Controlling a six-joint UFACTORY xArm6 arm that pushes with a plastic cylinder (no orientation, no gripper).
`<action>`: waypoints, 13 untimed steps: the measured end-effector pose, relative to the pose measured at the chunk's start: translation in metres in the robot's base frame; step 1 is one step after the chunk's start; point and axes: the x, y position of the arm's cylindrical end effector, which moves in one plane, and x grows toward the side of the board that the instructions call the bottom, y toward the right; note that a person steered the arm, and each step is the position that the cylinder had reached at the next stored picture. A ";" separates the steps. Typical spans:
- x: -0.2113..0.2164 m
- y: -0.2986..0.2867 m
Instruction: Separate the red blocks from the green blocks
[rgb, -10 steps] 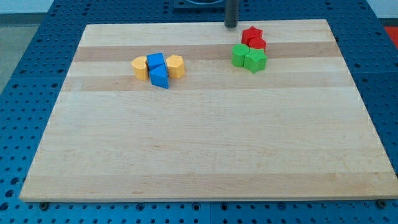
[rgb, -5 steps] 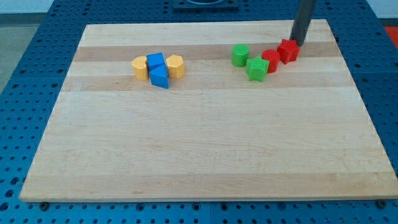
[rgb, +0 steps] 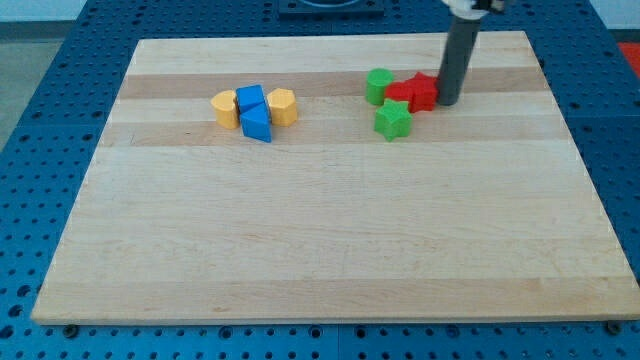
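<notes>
Two red blocks sit side by side at the board's upper right: a red star (rgb: 424, 90) and a red block (rgb: 401, 95) to its left. A green cylinder-like block (rgb: 378, 85) touches the left red block on its left. A green star (rgb: 393, 120) lies just below the red pair. My tip (rgb: 447, 101) stands against the right side of the red star.
A cluster left of centre holds two yellow blocks (rgb: 225, 107) (rgb: 283, 105) with a blue cube (rgb: 250, 99) and a blue wedge (rgb: 257, 124) between them. The wooden board (rgb: 320, 240) lies on a blue pegboard table.
My tip moved from above the red star to its right side and pushed both red blocks left between the green blocks. The green star shifted down-left.
</notes>
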 end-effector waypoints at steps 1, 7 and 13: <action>0.005 -0.032; 0.017 0.031; -0.091 -0.092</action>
